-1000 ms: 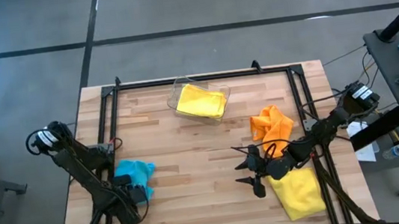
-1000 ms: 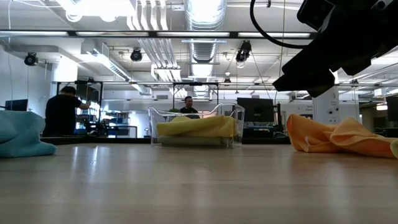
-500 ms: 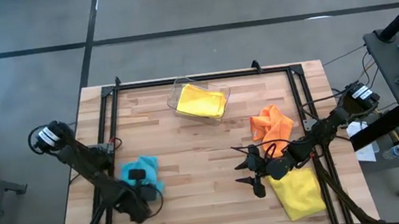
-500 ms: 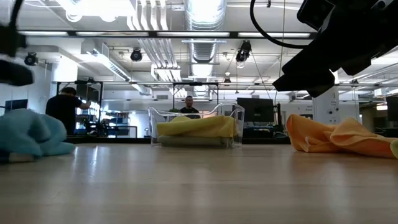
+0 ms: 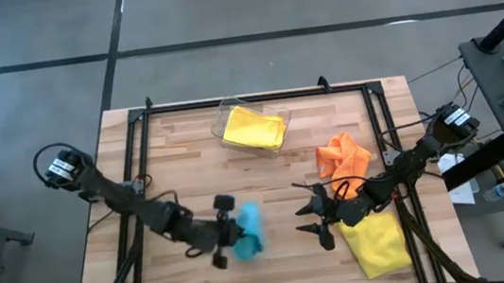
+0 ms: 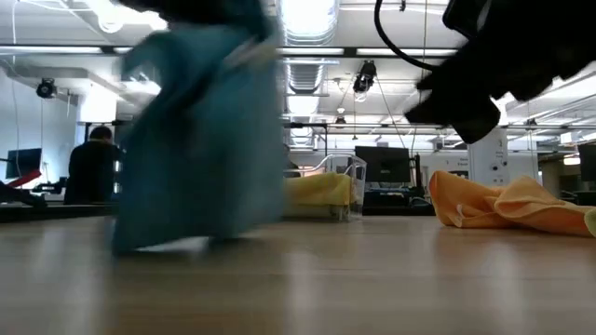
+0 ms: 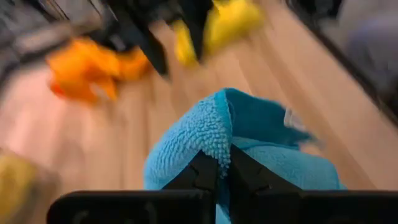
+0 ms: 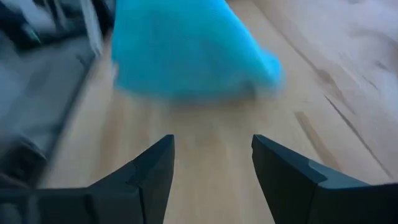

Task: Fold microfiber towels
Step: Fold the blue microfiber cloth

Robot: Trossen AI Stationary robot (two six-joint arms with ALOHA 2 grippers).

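Since a second ago, left gripper point(image 5: 228, 242) has carried the light blue towel point(image 5: 249, 230) from the table's point(image 5: 265, 173) left edge toward centre, jaws clamped on one fold. Right gripper point(image 5: 316, 222) waits nearby, jaws wide. Risk: the thin pinch slips mid-swing, or the cloth brushes those waiting jaws.

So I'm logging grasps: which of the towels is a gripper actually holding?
The light blue towel, pinched in the shut left gripper near mid-table. The orange towel and both yellow ones lie untouched; the right gripper is open, empty.

On the wooden table point(image 5: 265, 173): two yellow microfiber towels point(image 5: 378, 244), one orange towel point(image 5: 341, 157), one light blue towel point(image 5: 248, 231), one clear plastic bin point(image 5: 226, 118), two dark robot arms point(image 5: 135, 204).
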